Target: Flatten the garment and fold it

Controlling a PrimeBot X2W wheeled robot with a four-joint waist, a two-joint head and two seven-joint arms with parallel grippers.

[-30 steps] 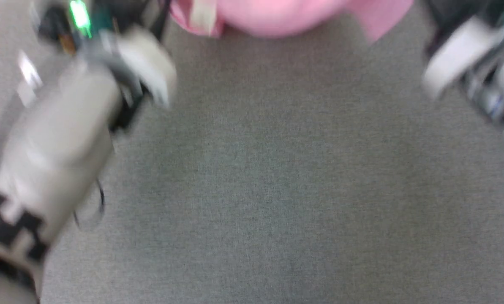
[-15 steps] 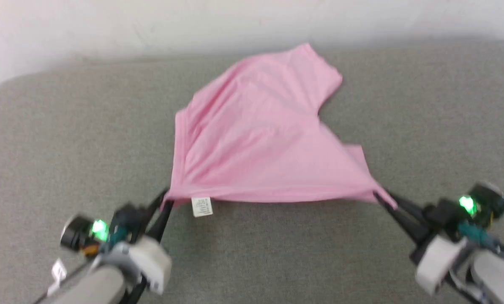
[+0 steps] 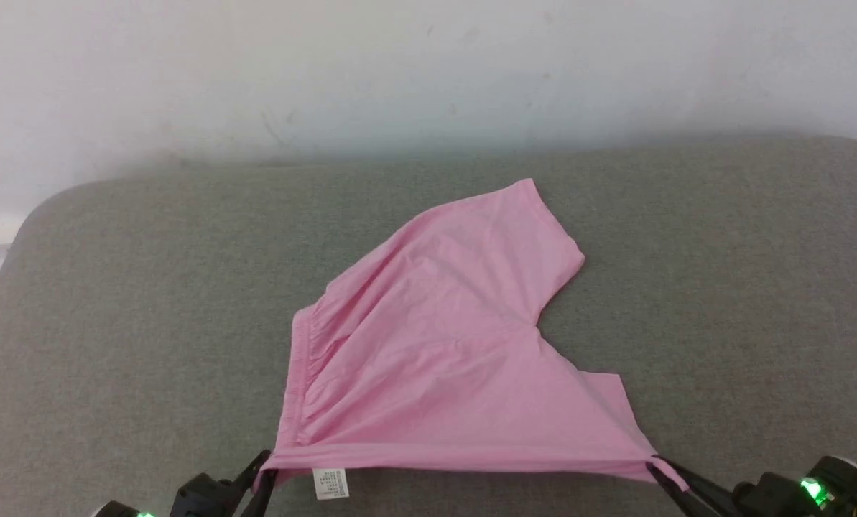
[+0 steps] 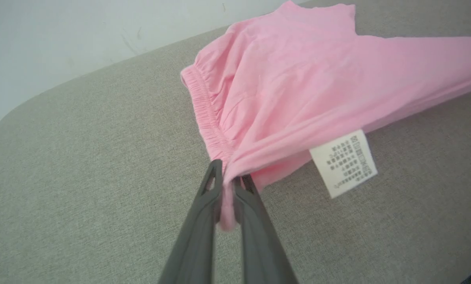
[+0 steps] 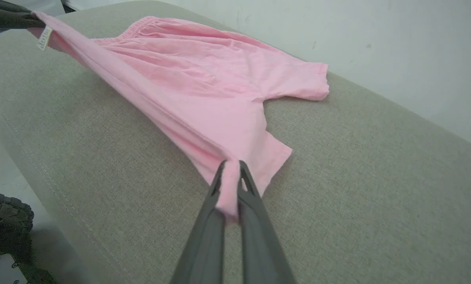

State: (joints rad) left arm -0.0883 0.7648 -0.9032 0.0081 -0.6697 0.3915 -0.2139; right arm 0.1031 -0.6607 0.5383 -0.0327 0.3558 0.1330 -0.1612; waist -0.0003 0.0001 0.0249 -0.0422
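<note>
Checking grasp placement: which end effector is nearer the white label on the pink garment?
Left. The left end effector pinches the waistband corner beside the label; the right end effector pinches the opposite corner of the garment, across the stretched edge.

Open grey cushion (image 3: 148, 287) left and right of garment (image 3: 435, 345), wall (image 3: 399, 72) rising behind far edge

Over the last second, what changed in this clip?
Both hands moved far and came lower, and the camera moved too: the head view swung up from a blurred close look to show the whole garment. It now lies flatter on the cushion. Unchanged: left hand and right hand each stay shut on a near corner, edge taut between them, label hanging.
</note>
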